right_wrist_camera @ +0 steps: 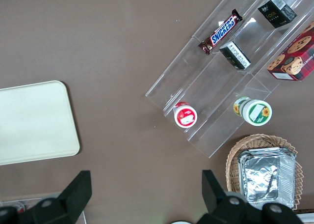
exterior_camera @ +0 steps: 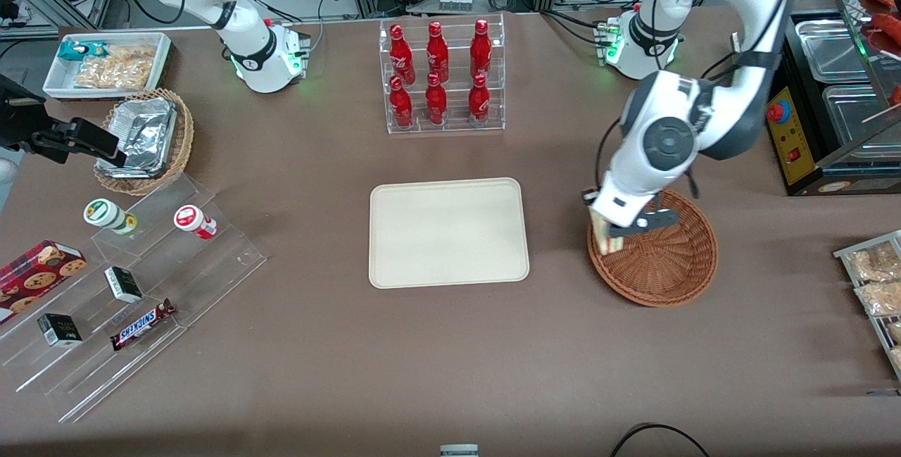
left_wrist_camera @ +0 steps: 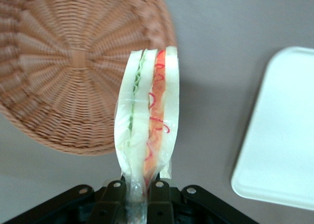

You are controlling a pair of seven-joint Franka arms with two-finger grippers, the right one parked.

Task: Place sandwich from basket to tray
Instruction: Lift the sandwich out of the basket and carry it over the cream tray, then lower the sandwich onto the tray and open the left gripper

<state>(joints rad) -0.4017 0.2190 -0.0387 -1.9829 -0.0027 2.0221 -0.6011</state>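
My left gripper (exterior_camera: 611,230) is shut on the wrapped sandwich (exterior_camera: 607,239), a pale wedge with red and green filling. It hangs over the rim of the reddish-brown wicker basket (exterior_camera: 658,260), on the edge nearest the tray. The basket holds nothing else. In the left wrist view the gripper (left_wrist_camera: 139,197) pinches the sandwich (left_wrist_camera: 149,111) by its wrapper end. Under it are the basket (left_wrist_camera: 64,67) and bare table, with a corner of the tray (left_wrist_camera: 282,135) beside them. The cream tray (exterior_camera: 448,232) lies flat at the table's middle with nothing on it.
A clear rack of red bottles (exterior_camera: 442,77) stands farther from the front camera than the tray. A food warmer (exterior_camera: 838,91) and a wire rack of bagged snacks (exterior_camera: 876,281) sit at the working arm's end. A stepped acrylic shelf (exterior_camera: 134,288), a foil-lined basket (exterior_camera: 144,136) and a white bin (exterior_camera: 105,63) lie toward the parked arm's end.
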